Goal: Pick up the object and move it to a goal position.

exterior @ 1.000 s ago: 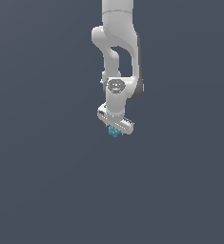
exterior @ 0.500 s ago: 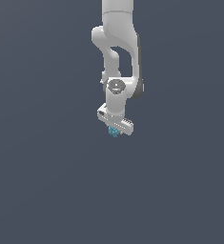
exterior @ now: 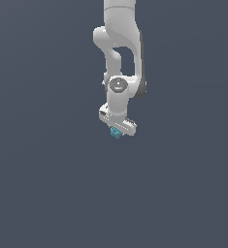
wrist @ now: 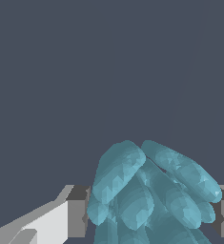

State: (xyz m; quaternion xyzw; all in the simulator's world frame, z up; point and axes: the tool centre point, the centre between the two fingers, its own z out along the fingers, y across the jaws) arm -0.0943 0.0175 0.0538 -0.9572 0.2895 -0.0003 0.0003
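Note:
The object [exterior: 116,132] is a tiny teal-blue bumpy lump of clustered lobes. In the exterior view it sits right under the white gripper [exterior: 117,130], between the fingers. In the wrist view the object [wrist: 149,193] fills the lower middle, with a dark-padded fingertip [wrist: 77,217] pressed against one side and the other finger's edge at the frame's border. The gripper [wrist: 151,214] is shut on the object. The arm hangs down from the top of the exterior view. I cannot tell whether the object touches the ground.
A plain dark grey-blue surface [exterior: 47,184] fills both views. No other objects, edges or goal marker show.
The gripper with the object has shifted very slightly; the arm's pose is nearly the same as one second ago.

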